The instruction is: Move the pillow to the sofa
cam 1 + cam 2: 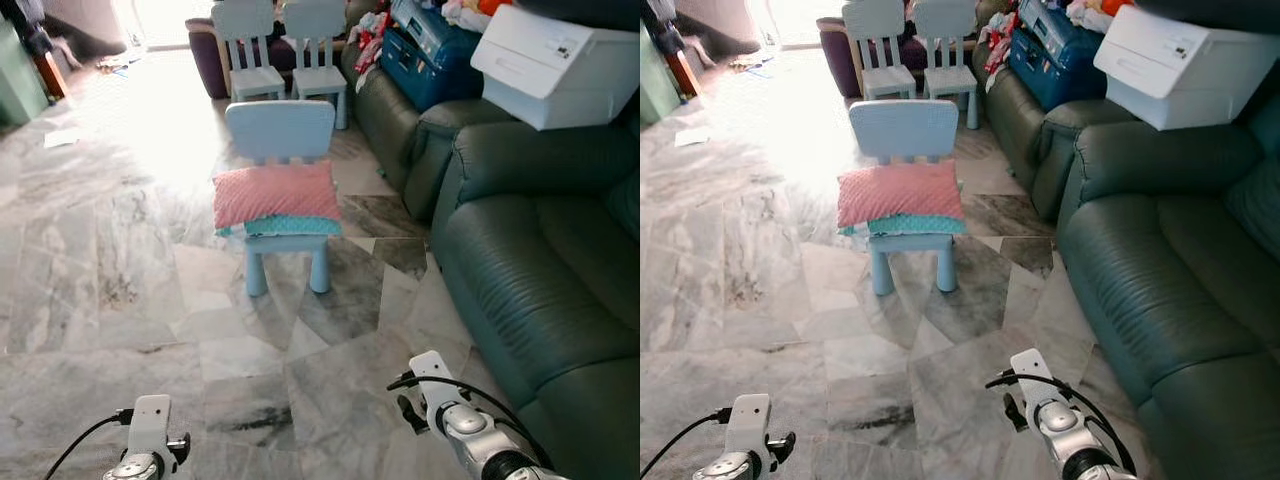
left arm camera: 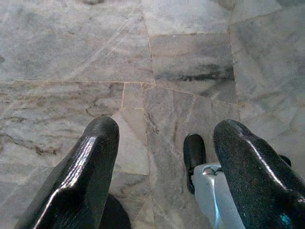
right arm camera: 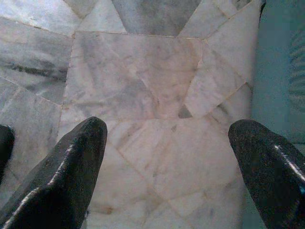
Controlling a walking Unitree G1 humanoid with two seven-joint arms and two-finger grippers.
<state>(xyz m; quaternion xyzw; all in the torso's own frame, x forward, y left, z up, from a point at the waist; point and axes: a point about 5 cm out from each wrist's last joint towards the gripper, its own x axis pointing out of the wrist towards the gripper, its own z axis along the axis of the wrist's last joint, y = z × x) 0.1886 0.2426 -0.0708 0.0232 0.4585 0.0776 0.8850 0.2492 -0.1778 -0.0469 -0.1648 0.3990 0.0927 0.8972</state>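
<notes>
Pink pillow (image 1: 276, 195) overhangs the blue chair (image 1: 281, 135); sofa (image 1: 540, 270) near its right, both grippers' fingers spread over open floor (image 1: 120, 250)

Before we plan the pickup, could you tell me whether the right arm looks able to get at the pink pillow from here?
Probably not yet: the pink pillow lies on the small chair across open floor, well ahead of the open right gripper.

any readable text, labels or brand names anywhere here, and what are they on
None can be read.
White bin on the sofa: small dark marks on its front, too small to read.
Blue case behind it: no legible lettering.
Pink pillow and blue chair: no text.
</notes>
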